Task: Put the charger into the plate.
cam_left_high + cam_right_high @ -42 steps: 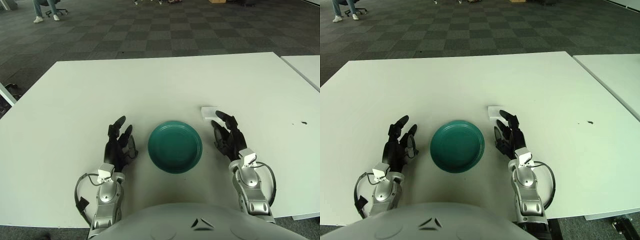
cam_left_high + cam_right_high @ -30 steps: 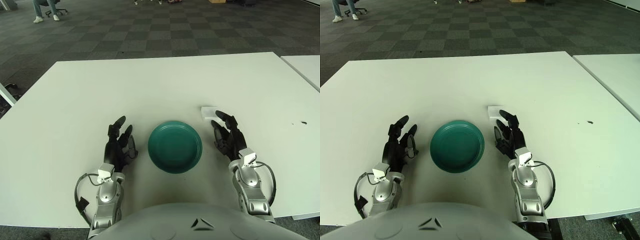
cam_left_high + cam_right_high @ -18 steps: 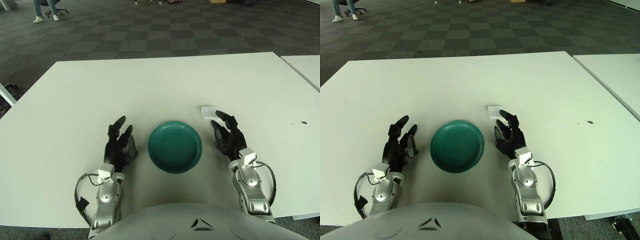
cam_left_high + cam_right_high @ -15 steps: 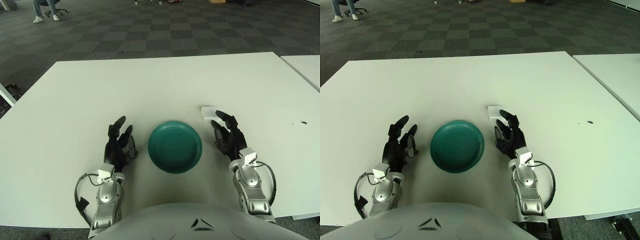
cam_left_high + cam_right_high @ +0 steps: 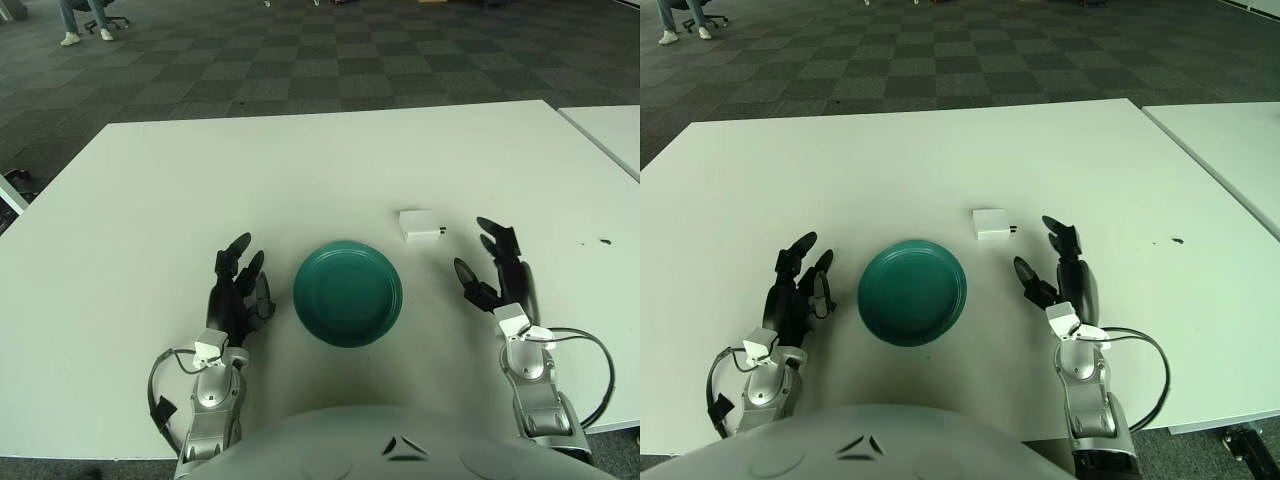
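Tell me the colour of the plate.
The plate is dark teal green, clearest in the left eye view.

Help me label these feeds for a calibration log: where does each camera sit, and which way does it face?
Left eye view: on the head, facing forward and down at the white table; left hand, right hand and torso show.
Right eye view: beside it, same aim; same body parts.
Shared: round green plate, small white charger block beyond the plate's right, right hand right of both, fingers spread, holding nothing.
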Robot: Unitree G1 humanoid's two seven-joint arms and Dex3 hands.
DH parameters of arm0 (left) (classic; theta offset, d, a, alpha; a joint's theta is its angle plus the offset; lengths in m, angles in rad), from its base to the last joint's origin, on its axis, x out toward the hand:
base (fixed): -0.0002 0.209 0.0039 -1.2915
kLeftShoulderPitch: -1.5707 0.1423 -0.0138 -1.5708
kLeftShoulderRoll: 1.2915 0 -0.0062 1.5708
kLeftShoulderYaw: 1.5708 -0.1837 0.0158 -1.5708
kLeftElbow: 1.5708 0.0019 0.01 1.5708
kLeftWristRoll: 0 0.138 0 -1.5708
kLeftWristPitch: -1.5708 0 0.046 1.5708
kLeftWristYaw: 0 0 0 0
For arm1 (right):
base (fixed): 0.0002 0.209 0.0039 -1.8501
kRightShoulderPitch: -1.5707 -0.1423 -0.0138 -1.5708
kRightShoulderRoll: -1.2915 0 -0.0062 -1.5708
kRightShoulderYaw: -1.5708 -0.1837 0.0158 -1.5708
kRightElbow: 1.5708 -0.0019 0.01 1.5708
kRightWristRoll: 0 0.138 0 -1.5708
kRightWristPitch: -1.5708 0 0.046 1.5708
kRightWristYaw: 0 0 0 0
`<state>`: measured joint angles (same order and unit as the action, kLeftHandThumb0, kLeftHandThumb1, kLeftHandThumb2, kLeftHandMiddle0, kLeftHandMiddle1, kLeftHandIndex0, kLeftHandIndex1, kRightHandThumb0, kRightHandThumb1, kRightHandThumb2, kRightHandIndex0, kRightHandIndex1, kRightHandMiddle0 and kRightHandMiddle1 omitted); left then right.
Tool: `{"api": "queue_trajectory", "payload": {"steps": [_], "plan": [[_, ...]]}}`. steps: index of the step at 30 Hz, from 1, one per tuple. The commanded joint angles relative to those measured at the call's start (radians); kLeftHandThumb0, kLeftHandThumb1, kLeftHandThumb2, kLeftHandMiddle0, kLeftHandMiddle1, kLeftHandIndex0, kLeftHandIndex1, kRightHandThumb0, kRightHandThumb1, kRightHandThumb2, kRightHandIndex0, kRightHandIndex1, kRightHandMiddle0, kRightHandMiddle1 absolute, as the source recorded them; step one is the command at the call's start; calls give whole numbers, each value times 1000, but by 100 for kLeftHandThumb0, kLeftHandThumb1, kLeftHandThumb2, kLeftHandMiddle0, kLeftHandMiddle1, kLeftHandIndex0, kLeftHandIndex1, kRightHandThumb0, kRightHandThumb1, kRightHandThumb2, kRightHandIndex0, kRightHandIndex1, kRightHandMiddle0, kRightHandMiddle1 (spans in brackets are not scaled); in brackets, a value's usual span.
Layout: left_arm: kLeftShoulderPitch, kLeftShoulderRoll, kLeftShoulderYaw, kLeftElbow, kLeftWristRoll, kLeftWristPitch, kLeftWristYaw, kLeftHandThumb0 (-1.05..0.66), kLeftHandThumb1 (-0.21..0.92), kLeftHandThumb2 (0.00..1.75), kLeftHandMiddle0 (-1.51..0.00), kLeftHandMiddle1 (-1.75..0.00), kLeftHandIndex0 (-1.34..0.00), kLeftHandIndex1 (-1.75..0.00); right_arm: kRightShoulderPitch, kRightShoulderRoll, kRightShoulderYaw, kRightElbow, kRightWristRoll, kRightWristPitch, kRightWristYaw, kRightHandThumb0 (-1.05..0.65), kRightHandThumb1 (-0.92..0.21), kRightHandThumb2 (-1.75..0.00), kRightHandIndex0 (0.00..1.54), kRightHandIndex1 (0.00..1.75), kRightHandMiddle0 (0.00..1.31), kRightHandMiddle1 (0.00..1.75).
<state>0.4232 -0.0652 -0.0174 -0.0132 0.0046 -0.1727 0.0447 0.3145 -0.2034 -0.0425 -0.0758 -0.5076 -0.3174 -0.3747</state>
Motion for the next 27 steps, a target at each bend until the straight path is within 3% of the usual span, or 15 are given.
{"api": "queue_trajectory", "payload": {"steps": [1,5,9,22,27], "plan": [[14,6,-3,35,2,27,-8,-83,92,95,-60,-3,-6,-82,-76,-44,47,24,-216,-62,-153,-60,-92,-54,41,0,0,65],[11,7,-4,40,3,23,-8,-84,92,95,-59,-2,-6,-82,-121,-65,75,41,-345,-9,-233,-65,-92,-57,41,0,0,67],[7,6,-6,47,2,19,-7,-85,92,94,-59,-2,-6,-82,-140,-83,108,41,-437,62,-231,-71,-92,-61,39,0,0,68],[4,3,-7,63,4,-7,-4,-86,92,94,-56,0,-6,-83,-177,-124,207,-17,-530,226,-12,-78,-92,-47,34,0,0,72],[2,2,-5,69,0,-18,-6,-86,92,93,-56,0,-7,-84,-262,-123,248,41,-534,275,78,-77,-92,-42,34,0,0,74]]}}
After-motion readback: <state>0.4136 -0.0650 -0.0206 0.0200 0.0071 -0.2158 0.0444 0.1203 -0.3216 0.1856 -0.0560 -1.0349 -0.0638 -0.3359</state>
